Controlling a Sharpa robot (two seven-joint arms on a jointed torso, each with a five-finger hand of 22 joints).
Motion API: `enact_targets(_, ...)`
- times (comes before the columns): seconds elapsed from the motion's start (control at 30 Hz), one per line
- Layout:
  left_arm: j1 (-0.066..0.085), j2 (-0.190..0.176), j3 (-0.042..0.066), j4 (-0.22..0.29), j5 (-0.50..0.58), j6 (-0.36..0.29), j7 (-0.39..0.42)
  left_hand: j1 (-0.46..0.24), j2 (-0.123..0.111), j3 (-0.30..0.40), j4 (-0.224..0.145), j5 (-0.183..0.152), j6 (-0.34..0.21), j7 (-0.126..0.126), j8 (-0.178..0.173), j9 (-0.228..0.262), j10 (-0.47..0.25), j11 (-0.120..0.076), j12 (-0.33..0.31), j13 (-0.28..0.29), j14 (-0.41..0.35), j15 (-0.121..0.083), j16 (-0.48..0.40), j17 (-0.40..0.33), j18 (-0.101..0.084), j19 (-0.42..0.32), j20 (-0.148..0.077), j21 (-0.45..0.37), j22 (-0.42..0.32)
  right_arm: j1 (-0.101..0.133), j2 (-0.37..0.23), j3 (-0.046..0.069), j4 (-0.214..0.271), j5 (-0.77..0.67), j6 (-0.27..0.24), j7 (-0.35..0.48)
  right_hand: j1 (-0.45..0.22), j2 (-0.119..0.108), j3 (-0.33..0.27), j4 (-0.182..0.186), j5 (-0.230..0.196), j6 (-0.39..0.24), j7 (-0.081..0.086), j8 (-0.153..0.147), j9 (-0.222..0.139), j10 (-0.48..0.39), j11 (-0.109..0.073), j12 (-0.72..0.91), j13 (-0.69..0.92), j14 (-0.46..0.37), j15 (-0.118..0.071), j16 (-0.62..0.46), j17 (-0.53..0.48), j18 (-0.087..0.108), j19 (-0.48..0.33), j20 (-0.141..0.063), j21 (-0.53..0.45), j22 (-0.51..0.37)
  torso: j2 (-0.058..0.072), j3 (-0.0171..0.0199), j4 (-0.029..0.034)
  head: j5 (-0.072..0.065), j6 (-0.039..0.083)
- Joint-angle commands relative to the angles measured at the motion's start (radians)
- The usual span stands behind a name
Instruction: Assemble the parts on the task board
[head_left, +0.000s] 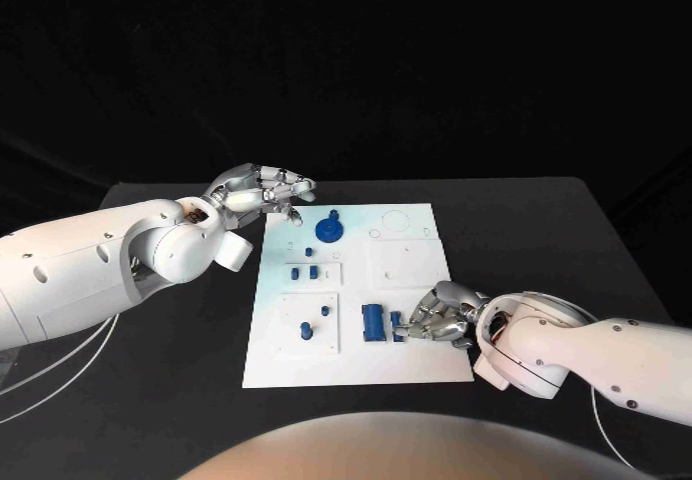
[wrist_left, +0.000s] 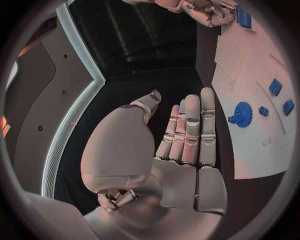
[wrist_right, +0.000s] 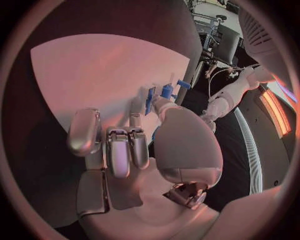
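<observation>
Black tabletop (head_left: 577, 230) and darkness behind it framed the flat white rectangular task board (head_left: 418, 355), which lay in the middle, running away from the robot. On it sat the small blue plastic parts: a round blue disc with a knob (head_left: 330, 230) toward the far end, two short blue pegs (head_left: 303, 271) in a square recess below it, two more blue pieces (head_left: 313, 320) in the next recess, and a long upright blue block (head_left: 374, 322) near the board's near right side.

Just beside that block was the right robot hand (head_left: 444, 315), its silver fingers curled in above the board; they seemed to be at a small blue piece (head_left: 397, 325) next to the block, probably to seat it, though I cannot tell whether anything was truly held. At the board's far left corner hovered the left robot hand (head_left: 267, 192), released, its fingers (wrist_left: 187, 130) straight and together, holding nothing, likely parked clear of the work.
</observation>
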Motion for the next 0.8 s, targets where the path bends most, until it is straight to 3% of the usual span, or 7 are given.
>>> enact_targets(0.03,0.000,0.001,0.001,0.003,0.003,0.015,0.006,0.006,0.006,-0.002,0.006,0.003,-0.005,-0.001,0.005,-0.001,-0.008,0.000,0.007,0.001,-0.005,0.001,0.005,-0.001,0.013,0.008,0.000,-0.006,-0.001,-0.001,0.006,0.000,-0.008,-0.009,0.006,0.010,-0.003,-0.004,-0.005,0.001,0.003,0.005,0.000,0.005,0.001,0.106,-0.005,0.005,0.263,0.104,-0.005,0.006,0.263,-0.019,0.004,-0.006,0.003,0.066,0.000,0.0008,0.0000,0.001,0.000)
enact_targets(0.33,0.000,0.000,0.001,0.003,0.003,0.014,0.007,0.006,0.006,-0.002,0.006,0.003,-0.005,-0.001,0.005,-0.001,-0.008,0.000,0.007,0.001,-0.005,0.001,0.005,-0.001,0.013,0.008,0.000,-0.006,-0.001,-0.001,-0.003,0.001,-0.001,-0.007,-0.009,0.031,0.002,-0.003,-0.006,0.000,0.003,0.006,-0.001,0.005,0.002,0.106,-0.006,0.005,0.263,0.104,-0.005,0.006,0.263,-0.018,0.004,-0.006,0.000,0.065,-0.002,-0.0002,-0.0025,0.004,0.000)
enact_targets(0.43,0.000,0.001,0.001,0.003,0.003,0.013,0.008,0.006,0.006,-0.002,0.006,0.003,-0.005,-0.001,0.005,-0.001,-0.008,0.000,0.007,0.001,-0.005,0.001,0.005,-0.001,0.013,0.008,0.000,-0.006,-0.001,0.005,-0.020,0.003,0.013,0.009,-0.019,0.071,0.002,-0.004,-0.006,0.000,0.003,0.006,-0.001,0.005,0.002,0.106,-0.006,0.005,0.263,0.104,-0.005,0.006,0.263,-0.018,0.003,-0.006,-0.002,0.064,-0.001,0.0000,-0.0019,0.003,0.000)
enact_targets(0.67,0.000,0.005,0.001,-0.001,0.016,-0.001,0.023,0.008,0.006,-0.003,0.007,0.003,-0.005,-0.001,0.006,-0.001,-0.008,0.000,0.008,0.001,-0.005,0.001,0.005,-0.001,0.013,0.008,0.000,-0.007,-0.001,0.052,-0.053,0.006,0.014,0.130,-0.049,0.287,0.027,0.001,-0.028,0.000,0.003,-0.037,0.017,-0.023,-0.007,0.105,0.008,0.002,0.262,0.099,0.005,-0.003,0.236,-0.009,-0.016,0.001,-0.066,0.042,-0.007,-0.0040,-0.0032,0.001,0.000)
enact_targets(0.8,-0.004,0.010,0.000,-0.006,0.036,-0.021,0.048,0.011,0.005,-0.004,0.010,0.003,-0.006,-0.001,0.007,-0.002,-0.007,0.000,0.011,0.002,-0.016,0.002,-0.001,-0.004,0.012,0.002,0.001,-0.013,-0.004,0.091,-0.048,0.006,-0.036,0.290,-0.072,0.457,0.069,0.007,-0.037,-0.005,0.002,-0.087,0.044,-0.066,-0.024,0.088,0.033,-0.041,0.237,0.088,0.025,-0.020,0.186,0.006,-0.052,0.016,-0.169,0.004,-0.018,-0.0113,-0.0052,0.000,0.012)
